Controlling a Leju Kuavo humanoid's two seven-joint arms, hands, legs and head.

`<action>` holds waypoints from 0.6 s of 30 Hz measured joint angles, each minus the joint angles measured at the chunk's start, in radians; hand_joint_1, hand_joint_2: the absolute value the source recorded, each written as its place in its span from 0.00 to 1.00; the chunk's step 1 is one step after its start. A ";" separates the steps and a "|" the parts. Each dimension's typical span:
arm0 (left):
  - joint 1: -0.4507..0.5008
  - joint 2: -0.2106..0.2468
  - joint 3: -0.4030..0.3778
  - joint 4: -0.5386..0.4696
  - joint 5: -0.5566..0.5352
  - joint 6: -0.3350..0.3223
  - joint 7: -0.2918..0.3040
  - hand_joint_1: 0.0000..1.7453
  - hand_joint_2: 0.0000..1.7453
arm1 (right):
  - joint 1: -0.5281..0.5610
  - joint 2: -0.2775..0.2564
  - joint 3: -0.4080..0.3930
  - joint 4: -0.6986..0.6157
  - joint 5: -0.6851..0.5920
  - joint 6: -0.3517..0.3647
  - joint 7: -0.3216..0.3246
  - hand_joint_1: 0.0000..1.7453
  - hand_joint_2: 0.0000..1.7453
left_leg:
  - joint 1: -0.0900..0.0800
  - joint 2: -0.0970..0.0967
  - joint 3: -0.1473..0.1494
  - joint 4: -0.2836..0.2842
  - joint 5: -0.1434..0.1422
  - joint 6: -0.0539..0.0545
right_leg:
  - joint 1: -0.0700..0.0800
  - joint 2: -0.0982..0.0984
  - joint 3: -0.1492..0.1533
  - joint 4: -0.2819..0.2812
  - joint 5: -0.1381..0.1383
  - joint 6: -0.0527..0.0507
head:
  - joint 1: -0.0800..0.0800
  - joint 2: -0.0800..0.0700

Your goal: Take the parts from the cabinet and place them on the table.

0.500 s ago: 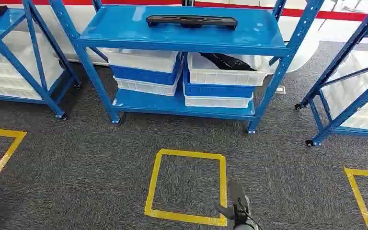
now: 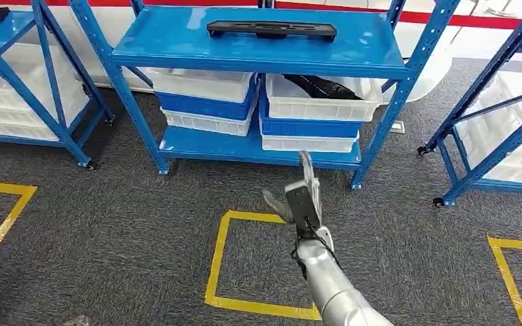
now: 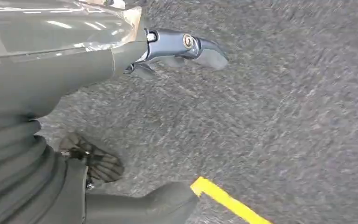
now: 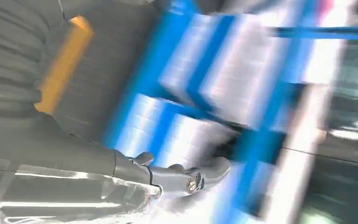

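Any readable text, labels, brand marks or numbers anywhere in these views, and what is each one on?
None. The blue shelf unit, the white and blue bins, the black part on the top shelf and the right hand bear no legible marking. The right wrist view is motion-blurred.

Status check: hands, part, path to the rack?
Right hand raised toward rack, open, empty. Left hand low over carpet, empty. Black part untouched on top shelf. Nothing in the way.

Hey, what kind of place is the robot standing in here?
Probably a warehouse or factory parts store: blue steel racks holding stacked plastic crates, and yellow tape squares on grey carpet marking floor positions.
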 joint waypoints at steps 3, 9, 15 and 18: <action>-0.001 -0.005 -0.010 0.007 -0.016 0.036 0.012 0.00 1.00 | -0.015 -0.003 0.070 -0.173 0.024 -0.011 0.057 0.00 1.00 | 0.000 -0.001 0.000 0.000 0.000 0.000 | 0.000 0.000 0.000 0.000 0.000 0.000 | 0.000 0.000; -0.013 -0.009 -0.036 0.013 -0.052 0.041 0.002 0.00 0.00 | -0.108 -0.024 0.123 -0.431 0.026 0.027 0.218 0.00 1.00 | 0.000 -0.001 -0.001 0.000 0.000 0.000 | 0.000 0.000 -0.001 0.000 0.000 0.000 | 0.000 0.000; -0.024 -0.007 -0.087 0.016 -0.122 0.045 -0.003 0.00 0.00 | -0.222 -0.047 0.117 -0.523 -0.022 0.132 0.318 0.00 1.00 | 0.000 -0.001 0.000 0.000 0.000 0.000 | 0.000 0.000 0.000 0.000 0.000 0.000 | 0.000 0.000; -0.028 -0.003 -0.105 0.017 -0.134 0.068 -0.003 0.00 0.00 | -0.263 -0.053 0.117 -0.534 -0.014 0.167 0.348 0.00 1.00 | 0.000 -0.001 -0.001 0.000 0.000 0.000 | 0.000 0.000 0.000 0.000 0.000 0.000 | 0.000 0.000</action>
